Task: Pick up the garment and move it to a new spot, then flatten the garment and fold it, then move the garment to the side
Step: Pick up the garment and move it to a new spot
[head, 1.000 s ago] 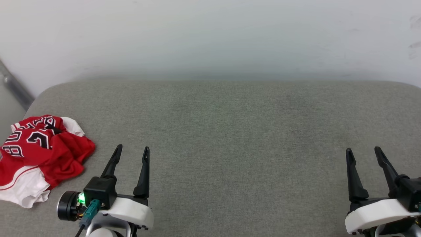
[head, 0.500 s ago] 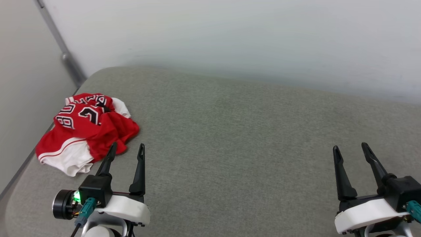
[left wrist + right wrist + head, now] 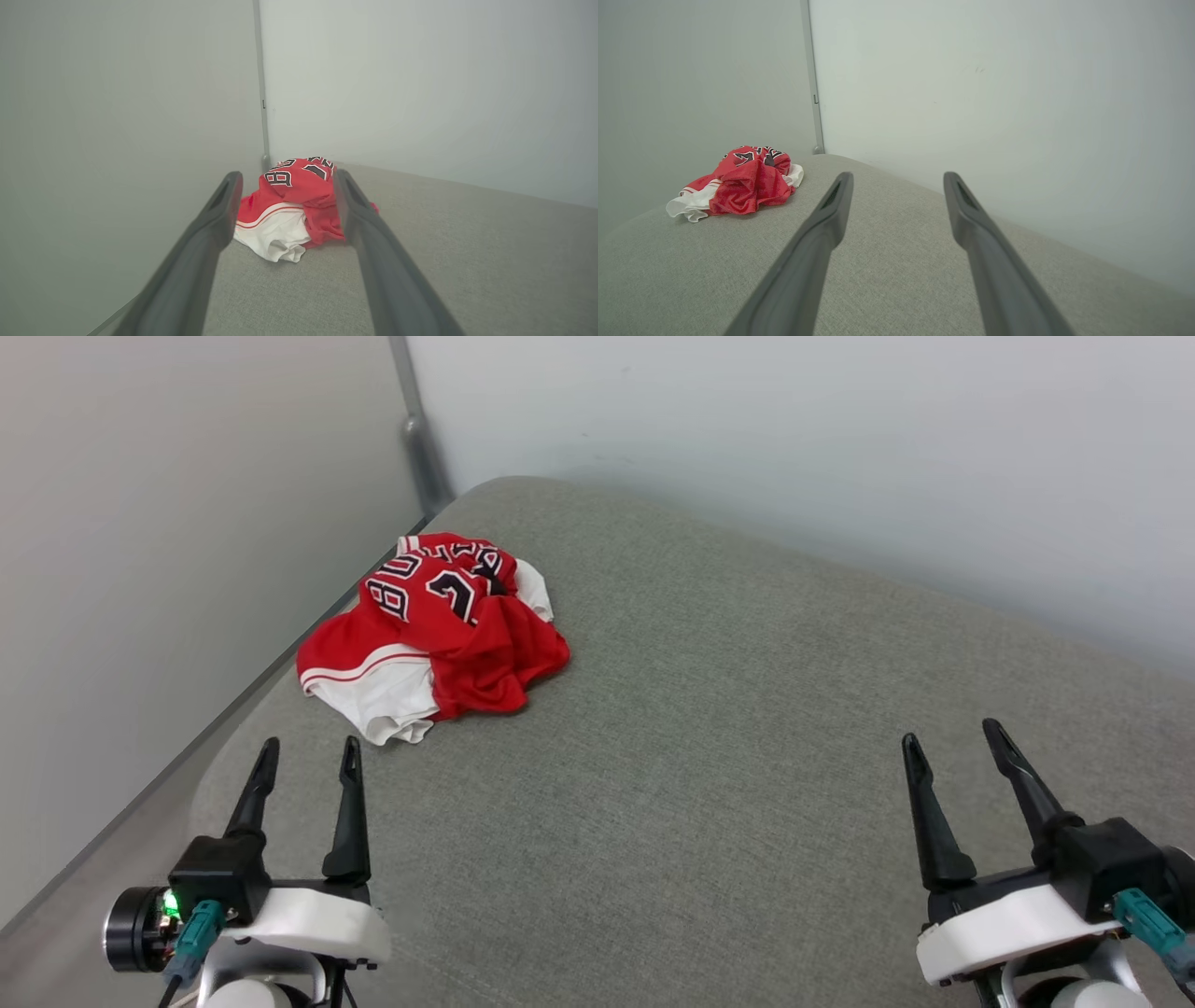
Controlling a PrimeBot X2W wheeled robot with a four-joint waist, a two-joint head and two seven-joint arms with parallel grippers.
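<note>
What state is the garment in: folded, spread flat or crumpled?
Crumpled. The garment lies bunched in a heap on the grey cushion, red folds piled over white fabric, its lettering creased and partly hidden.

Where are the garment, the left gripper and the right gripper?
garment [image 3: 457,635], head view, crumpled red middle.
left gripper [image 3: 311,743], head view, midway between its fingertips.
right gripper [image 3: 948,731], head view, midway between its fingertips.

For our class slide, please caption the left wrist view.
Open left gripper aimed at a crumpled red-and-white shirt lying on a grey cushion.
</note>
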